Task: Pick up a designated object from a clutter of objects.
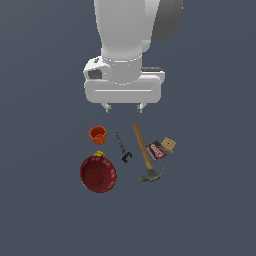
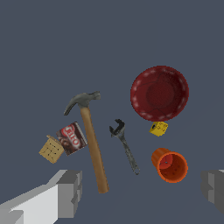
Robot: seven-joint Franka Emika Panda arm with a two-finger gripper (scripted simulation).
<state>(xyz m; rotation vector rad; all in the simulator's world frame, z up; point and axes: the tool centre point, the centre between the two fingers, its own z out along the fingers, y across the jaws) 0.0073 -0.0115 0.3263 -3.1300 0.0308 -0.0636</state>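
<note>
From the exterior view's left to right, I see the orange cup (image 1: 97, 134) just above the dark-red bowl (image 1: 98, 173), then the black wrench (image 1: 122, 148), hammer (image 1: 145, 154) and boxes (image 1: 161, 148) on the desk (image 1: 210, 200). My pincer (image 1: 123, 107) hangs released above them. I should shift over the cup, straddle its rim, and avoid the yellow piece (image 1: 100, 154).

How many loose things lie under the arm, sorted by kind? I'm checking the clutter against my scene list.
Containers: 2, the orange cup and the dark-red bowl
Tools: 2, the hammer and the black wrench
Boxes: 2, the red-and-brown box and the tan one
Small pieces: 1, the yellow piece
Total: 7
</note>
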